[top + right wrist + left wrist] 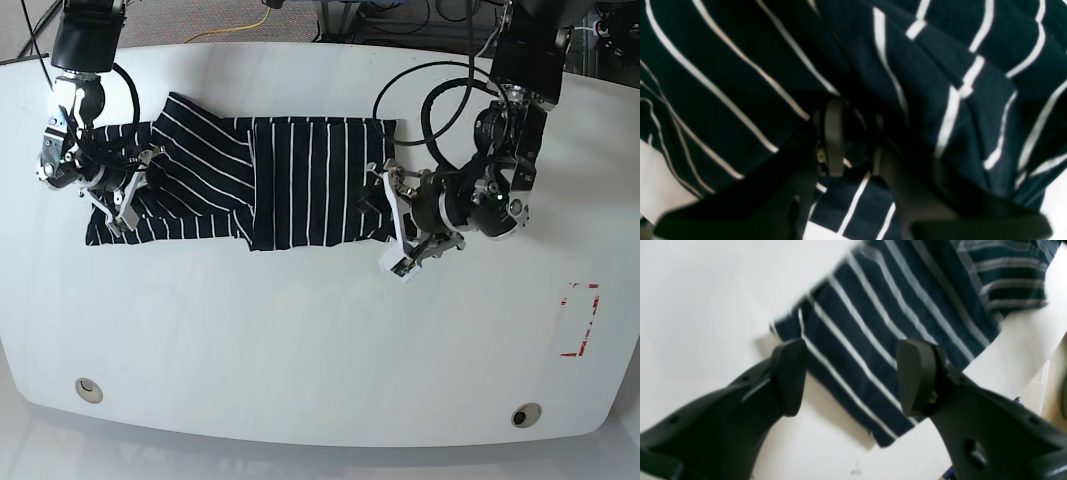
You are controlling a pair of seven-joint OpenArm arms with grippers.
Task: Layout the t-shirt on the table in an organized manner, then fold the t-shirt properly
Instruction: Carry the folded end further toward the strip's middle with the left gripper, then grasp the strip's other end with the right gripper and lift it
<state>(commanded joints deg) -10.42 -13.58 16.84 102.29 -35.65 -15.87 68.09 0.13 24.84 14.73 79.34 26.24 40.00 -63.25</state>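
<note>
Base view: left hand (pixel 383 222) agape beside t-shirt (pixel 300 180); right hand (pixel 135 190) clamping its cloth.

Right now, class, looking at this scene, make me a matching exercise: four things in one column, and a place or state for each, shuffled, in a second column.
Things:
1. left gripper
2. right gripper
3. dark navy white-striped fabric t-shirt
4. small red rectangular marking

Places or states:
A. shut on cloth
B. near the white glossy table's edge, away from both arms
C. fingers spread apart over a shirt edge
D. partly folded, lying across the table

Pairs: 1-C, 2-A, 3-D, 4-B
</note>
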